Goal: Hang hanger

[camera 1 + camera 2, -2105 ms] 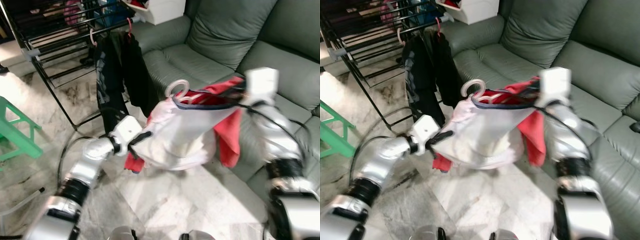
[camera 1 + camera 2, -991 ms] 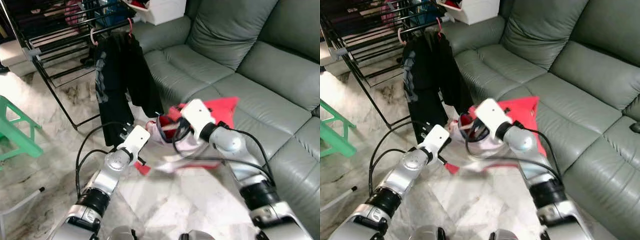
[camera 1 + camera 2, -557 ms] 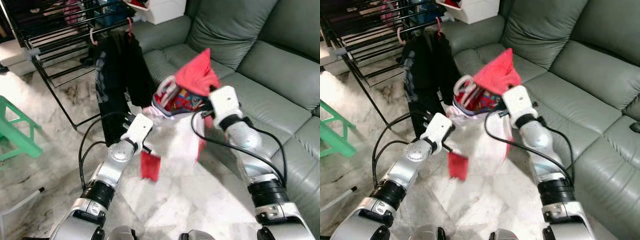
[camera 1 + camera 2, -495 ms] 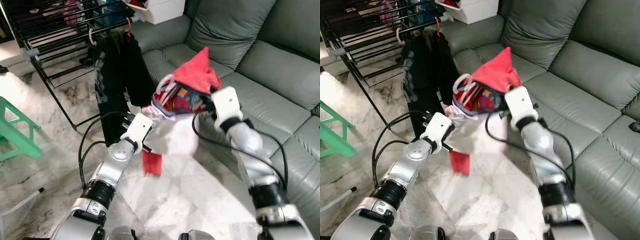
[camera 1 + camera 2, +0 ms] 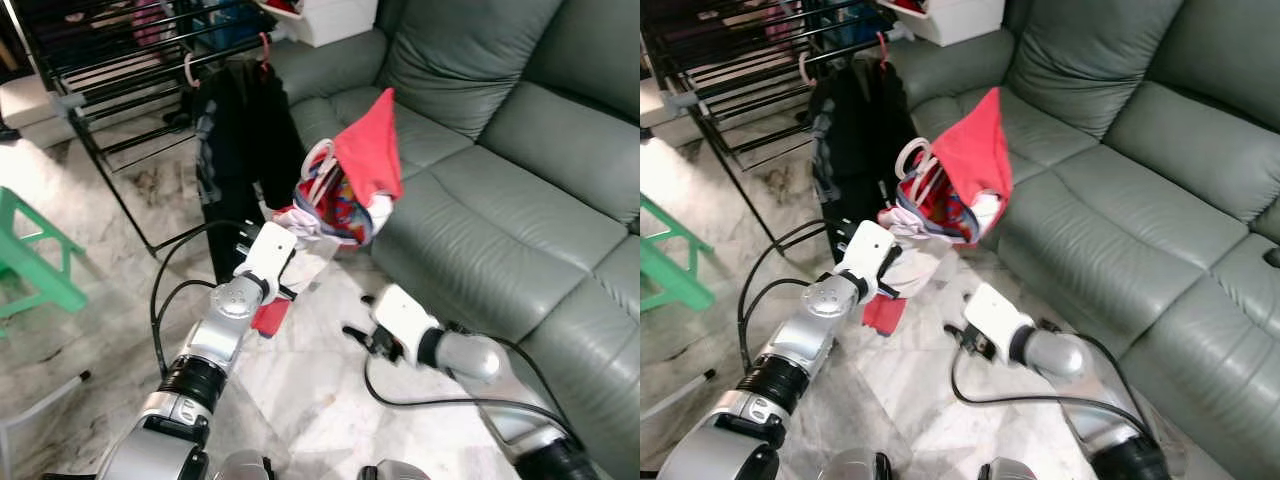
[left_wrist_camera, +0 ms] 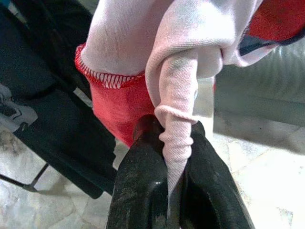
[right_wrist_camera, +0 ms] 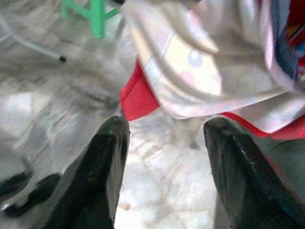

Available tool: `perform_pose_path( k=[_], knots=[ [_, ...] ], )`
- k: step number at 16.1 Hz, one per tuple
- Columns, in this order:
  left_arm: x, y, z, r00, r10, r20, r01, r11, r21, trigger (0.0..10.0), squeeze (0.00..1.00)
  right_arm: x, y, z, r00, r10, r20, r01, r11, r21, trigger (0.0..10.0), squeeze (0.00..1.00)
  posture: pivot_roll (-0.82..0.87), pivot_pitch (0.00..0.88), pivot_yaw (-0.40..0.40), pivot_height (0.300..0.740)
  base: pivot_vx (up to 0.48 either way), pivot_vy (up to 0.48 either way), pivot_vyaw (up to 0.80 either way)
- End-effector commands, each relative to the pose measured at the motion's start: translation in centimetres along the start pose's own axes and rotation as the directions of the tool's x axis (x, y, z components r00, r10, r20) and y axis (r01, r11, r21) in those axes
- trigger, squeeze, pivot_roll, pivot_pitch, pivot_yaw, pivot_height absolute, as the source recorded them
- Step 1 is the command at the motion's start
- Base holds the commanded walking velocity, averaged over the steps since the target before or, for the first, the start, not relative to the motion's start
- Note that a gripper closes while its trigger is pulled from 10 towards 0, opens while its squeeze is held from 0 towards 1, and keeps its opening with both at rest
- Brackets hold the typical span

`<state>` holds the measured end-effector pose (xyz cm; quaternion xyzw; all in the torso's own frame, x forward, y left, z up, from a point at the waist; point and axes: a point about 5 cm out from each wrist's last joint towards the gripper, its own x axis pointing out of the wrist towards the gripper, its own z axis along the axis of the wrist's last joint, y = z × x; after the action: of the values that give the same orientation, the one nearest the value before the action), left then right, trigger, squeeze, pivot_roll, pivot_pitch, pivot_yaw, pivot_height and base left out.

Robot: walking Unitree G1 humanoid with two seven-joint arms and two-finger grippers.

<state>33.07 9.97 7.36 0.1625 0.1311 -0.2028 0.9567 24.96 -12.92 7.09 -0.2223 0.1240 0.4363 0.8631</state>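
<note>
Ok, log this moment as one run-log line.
left gripper: shut on white-and-red shirt, lifted | right gripper: open, low over floor | hanger: in shirt, not yet on rack

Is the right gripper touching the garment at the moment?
Apart. In the right wrist view the right gripper has its fingers spread with bare floor between them, and the garment hangs beyond the tips.

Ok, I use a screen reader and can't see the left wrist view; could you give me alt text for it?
The left hand is shut on a twisted fold of the white garment, which bunches out beyond its black fingers. A red hem hangs under the white cloth, with dark clothes to one side and marble floor behind.
</note>
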Motion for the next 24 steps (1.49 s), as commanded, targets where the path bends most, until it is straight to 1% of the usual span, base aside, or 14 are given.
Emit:
perform_pose_path(
  k=[1, 3, 5, 8, 9, 11, 13, 15, 16, 17, 18, 19, 20, 24],
  knots=[
    [0.3, 0.3, 1.4, 0.999, -0.003, 0.054, 0.002, 1.0, 0.018, 0.0, 0.0, -0.3, -0.3, 3.0, 0.989, 0.04, 0.144, -0.03, 0.997, -0.077, 10.0, 1.0, -0.07, 0.014, 0.034, 0.74, 0.0, 0.0, 0.0],
    [0.0, 1.0, 1.5, 0.994, -0.075, 0.082, 0.066, 0.991, 0.114, 0.0, 0.0, -2.1, -2.8, 4.8, 0.977, -0.023, 0.21, 0.047, 0.993, -0.109, 10.0, 1.0, -0.07, 0.014, 0.036, 0.74, 0.0, 0.0, 0.0],
    [-0.8, 1.7, 0.7, 0.978, -0.203, 0.055, 0.185, 0.954, 0.237, 0.0, 0.0, -5.1, -4.9, 5.2, 0.985, 0.043, 0.166, -0.018, 0.988, -0.152, 10.0, 1.0, -0.07, 0.016, 0.042, 0.74, 0.0, 0.0, 0.0],
    [-2.6, 2.9, -1.3, 0.924, -0.38, -0.045, 0.362, 0.828, 0.428, 0.0, 0.0, -9.0, -7.9, 6.0, 0.99, 0.122, 0.071, -0.108, 0.98, -0.169, 10.0, 1.0, -0.07, 0.017, 0.049, 0.74, 0.0, 0.0, 0.0],
    [-2.9, 3.0, -1.5, 0.91, -0.41, -0.058, 0.389, 0.797, 0.463, 0.0, 0.0, -9.4, -8.5, 6.5, 0.989, 0.127, 0.08, -0.112, 0.979, -0.168, 10.0, 1.0, -0.07, 0.017, 0.049, 0.74, 0.0, 0.0, 0.0],
    [-3.5, 2.9, -2.0, 0.861, -0.495, -0.116, 0.472, 0.693, 0.544, 0.0, 0.0, -10.0, -9.1, 6.9, 0.982, 0.181, 0.055, -0.168, 0.969, -0.183, 10.0, 1.0, -0.07, 0.013, 0.048, 0.74, 0.0, 0.0, 0.0],
    [-3.8, 2.6, -1.7, 0.828, -0.553, -0.097, 0.506, 0.66, 0.556, 0.0, 0.0, -9.8, -9.4, 6.4, 0.975, 0.223, 0.01, -0.219, 0.962, -0.165, 10.0, 1.0, -0.07, 0.013, 0.046, 0.74, 0.0, 0.0, 0.0],
    [-4.0, 2.2, -1.5, 0.788, -0.609, -0.093, 0.537, 0.606, 0.587, 0.0, 0.0, -9.5, -8.9, 5.1, 0.949, 0.315, -0.029, -0.316, 0.946, -0.073, 10.0, 1.0, -0.07, 0.013, 0.046, 0.74, 0.0, 0.0, 0.0],
    [-4.1, 1.9, -1.4, 0.769, -0.632, -0.093, 0.549, 0.581, 0.601, 0.0, 0.0, -9.0, -8.7, 4.4, 0.938, 0.345, -0.045, -0.346, 0.938, -0.024, 10.0, 0.22, -0.07, 0.013, 0.046, 0.74, 0.0, 0.0, 0.0],
    [-4.2, 1.7, -1.4, 0.757, -0.646, -0.096, 0.558, 0.563, 0.609, 0.0, 0.0, -8.5, -8.4, 3.6, 0.918, 0.394, -0.048, -0.393, 0.919, 0.028, 10.0, 0.0, -0.07, 0.016, 0.05, 0.74, 0.0, 0.0, 0.0],
    [-4.2, 1.5, -1.4, 0.747, -0.657, -0.1, 0.565, 0.548, 0.616, 0.0, 0.0, -7.8, -8.3, 2.4, 0.911, 0.407, -0.073, -0.404, 0.913, 0.055, 10.0, 0.0, -0.07, 0.016, 0.05, 0.74, 0.0, 0.0, 0.0],
    [-4.1, 1.3, -1.4, 0.737, -0.669, -0.099, 0.572, 0.539, 0.618, 0.0, 0.0, -7.3, -8.1, 1.3, 0.895, 0.429, -0.121, -0.423, 0.903, 0.068, 1.3, 0.0, -0.06, 0.012, 0.049, 0.74, 0.0, 0.0, 0.0],
    [-4.1, 1.2, -1.4, 0.732, -0.674, -0.099, 0.576, 0.534, 0.618, 0.0, 0.0, -7.1, -8.2, 1.0, 0.888, 0.438, -0.14, -0.433, 0.899, 0.064, 0.0, 0.0, -0.06, 0.012, 0.049, 0.74, 0.0, 0.0, 0.0],
    [-4.1, 1.3, -1.5, 0.721, -0.684, -0.113, 0.586, 0.514, 0.626, 0.0, 0.0, -6.7, -8.2, 0.8, 0.837, 0.51, -0.198, -0.507, 0.859, 0.07, 0.0, 0.0, -0.06, 0.012, 0.053, 0.74, 0.0, 0.0, 0.0]
  ],
)
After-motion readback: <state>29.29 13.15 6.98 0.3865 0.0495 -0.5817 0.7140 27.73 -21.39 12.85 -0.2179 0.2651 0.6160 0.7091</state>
